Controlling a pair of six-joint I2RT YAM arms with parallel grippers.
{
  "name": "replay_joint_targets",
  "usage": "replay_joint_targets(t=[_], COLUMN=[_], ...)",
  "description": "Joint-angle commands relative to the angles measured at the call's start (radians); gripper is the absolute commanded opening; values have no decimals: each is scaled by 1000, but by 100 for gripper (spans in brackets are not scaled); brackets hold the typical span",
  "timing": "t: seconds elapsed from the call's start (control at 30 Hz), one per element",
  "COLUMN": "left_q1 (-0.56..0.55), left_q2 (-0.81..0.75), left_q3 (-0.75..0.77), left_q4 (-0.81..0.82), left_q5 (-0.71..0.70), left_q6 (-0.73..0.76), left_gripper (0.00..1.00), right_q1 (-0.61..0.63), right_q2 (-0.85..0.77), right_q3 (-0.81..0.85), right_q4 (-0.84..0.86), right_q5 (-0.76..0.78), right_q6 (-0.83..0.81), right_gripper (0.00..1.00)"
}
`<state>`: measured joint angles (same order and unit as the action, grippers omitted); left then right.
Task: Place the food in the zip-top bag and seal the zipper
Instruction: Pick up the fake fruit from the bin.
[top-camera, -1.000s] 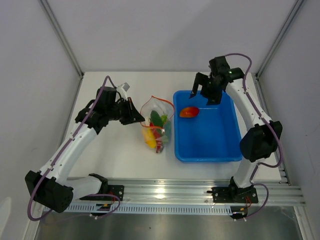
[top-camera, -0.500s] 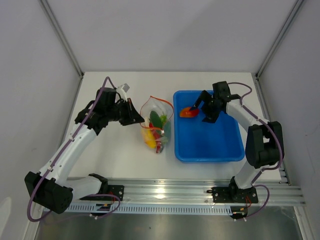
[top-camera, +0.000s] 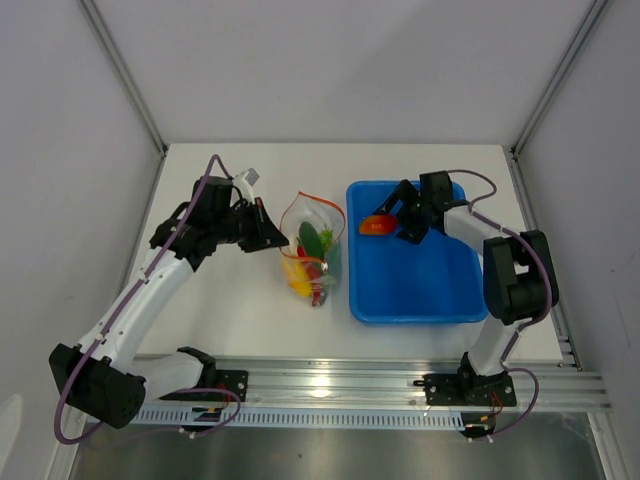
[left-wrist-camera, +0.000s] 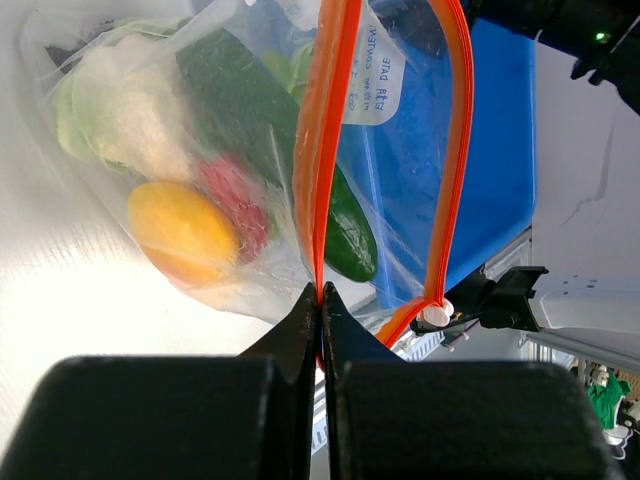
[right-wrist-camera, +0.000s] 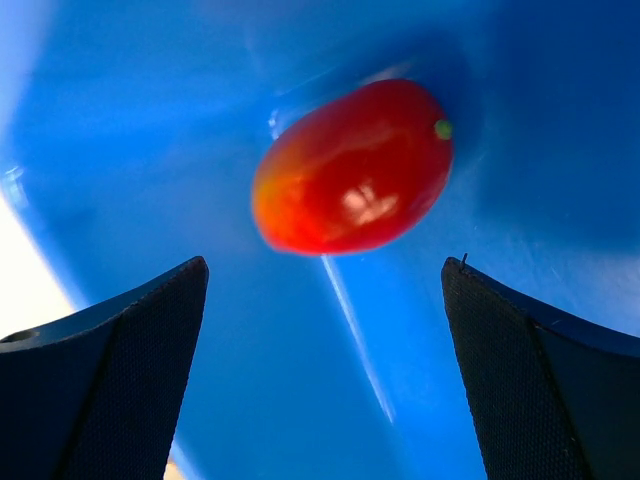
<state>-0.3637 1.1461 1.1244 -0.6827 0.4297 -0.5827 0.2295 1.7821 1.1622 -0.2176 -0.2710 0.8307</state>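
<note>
1. One mango (right-wrist-camera: 350, 170) is not in the bag yet; it lies in the far-left part of the blue tray (top-camera: 420, 300), near the left wall; right hand (right-wrist-camera: 325, 268) spread wide either side of it, no contact that I can see.
2. Left hand (left-wrist-camera: 320, 300) pressed together, pinching one strip of the zipper (left-wrist-camera: 335, 120); this holds the zip-top bag (top-camera: 313, 250) mouth open on the counter (top-camera: 240, 310), just left of the tray; cucumber (left-wrist-camera: 290, 170), yellow pepper (left-wrist-camera: 180, 230), cauliflower (left-wrist-camera: 130, 120) and a red piece inside.
3. Risk: mango is round and glossy; an off-centre close could squirt it against the tray wall.
4. Risk: bag mouth is a narrow loop held on one side only; a sloppy drop could hit the orange strip and land on the counter.
5. Risk: if the pinch slips, the bag slumps and the mouth folds.
6. In the way: the tray's left wall stands between mango and bag, so it needs lifting over; sealing not started.
</note>
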Motion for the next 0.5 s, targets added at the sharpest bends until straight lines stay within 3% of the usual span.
replay_joint_targets(t=[0.0,0.47], left_q1=[6,6], left_q2=[-14,-5], left_q3=[8,9], left_q4=[9,8], left_q5=[9,7], left_q6=[20,14], left_gripper=[0,0], right_q1=[8,22], right_q2=[34,135], right_q3=[-7,11], right_q4=[87,132], right_q5=[7,27], right_q6=[27,74], right_gripper=[99,97])
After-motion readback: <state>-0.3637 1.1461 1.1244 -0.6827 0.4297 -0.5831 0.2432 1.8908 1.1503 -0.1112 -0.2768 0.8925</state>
